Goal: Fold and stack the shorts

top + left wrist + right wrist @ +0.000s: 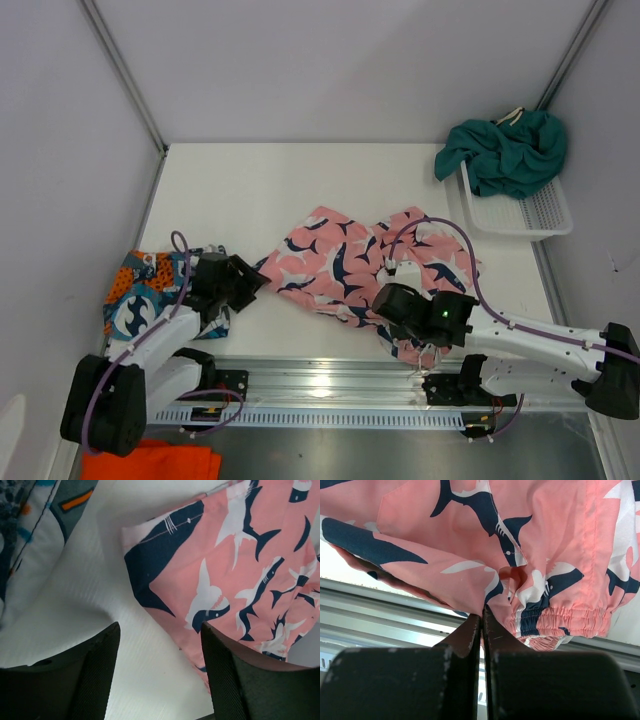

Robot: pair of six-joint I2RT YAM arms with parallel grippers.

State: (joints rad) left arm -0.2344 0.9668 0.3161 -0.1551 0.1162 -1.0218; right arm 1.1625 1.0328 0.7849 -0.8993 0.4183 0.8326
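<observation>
Left end effector (160, 635) released, hanging over desk (145, 680); pink shark shorts (225, 570) corner just ahead-right, long axis running toward right end effector (481, 615), clenched on their near edge.

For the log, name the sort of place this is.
Probably a robot lab cell: plain panel walls box in a white table; left arm and right arm mount on an aluminium rail.

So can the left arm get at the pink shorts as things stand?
Probably yes. The left gripper is open and a corner of the pink shorts lies just ahead of it, with only bare table between.
</observation>
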